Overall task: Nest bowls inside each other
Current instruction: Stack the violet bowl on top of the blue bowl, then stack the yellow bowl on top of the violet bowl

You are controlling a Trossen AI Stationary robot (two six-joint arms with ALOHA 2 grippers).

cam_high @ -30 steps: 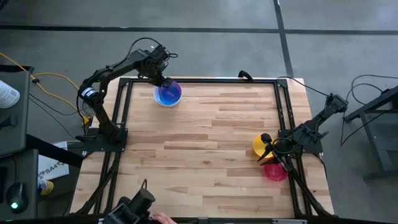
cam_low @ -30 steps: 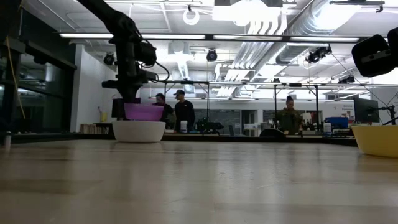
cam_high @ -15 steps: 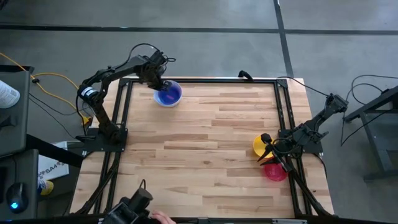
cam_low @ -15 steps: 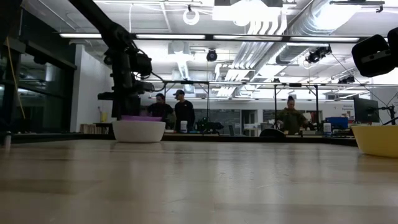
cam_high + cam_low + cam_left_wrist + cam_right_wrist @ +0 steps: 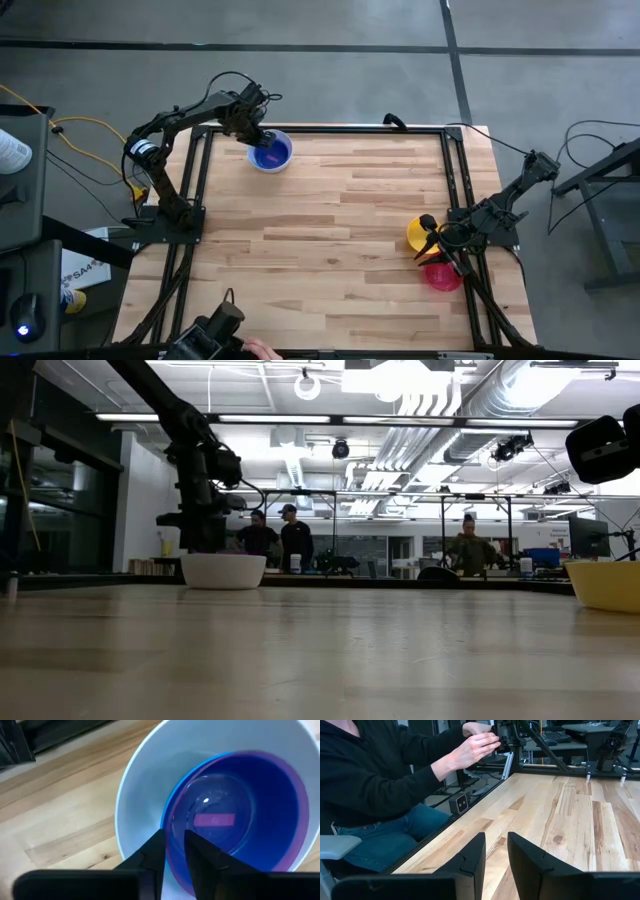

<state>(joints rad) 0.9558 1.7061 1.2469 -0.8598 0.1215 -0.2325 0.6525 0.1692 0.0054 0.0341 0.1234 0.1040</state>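
I am hovering my left gripper [image 5: 259, 137] over the nested stack in the upper left of the high view, where the purple bowl [image 5: 295, 795] is sitting inside the blue bowl [image 5: 175, 815], and both are resting in the white bowl [image 5: 145, 785]. My fingers are standing a little apart astride the stack's near rim, the walls passing through the gap; whether they are pinching or released I cannot tell. My right gripper [image 5: 440, 243], its fingers slightly parted and holding nothing, is waiting at the right edge, just beside the yellow bowl [image 5: 418, 234] and the red-pink bowl [image 5: 441, 275]. The risk I am seeing: if I lift while a finger is catching the rim, I could drag the stack askew or tip it toward the table [image 5: 340, 220] edge close behind.
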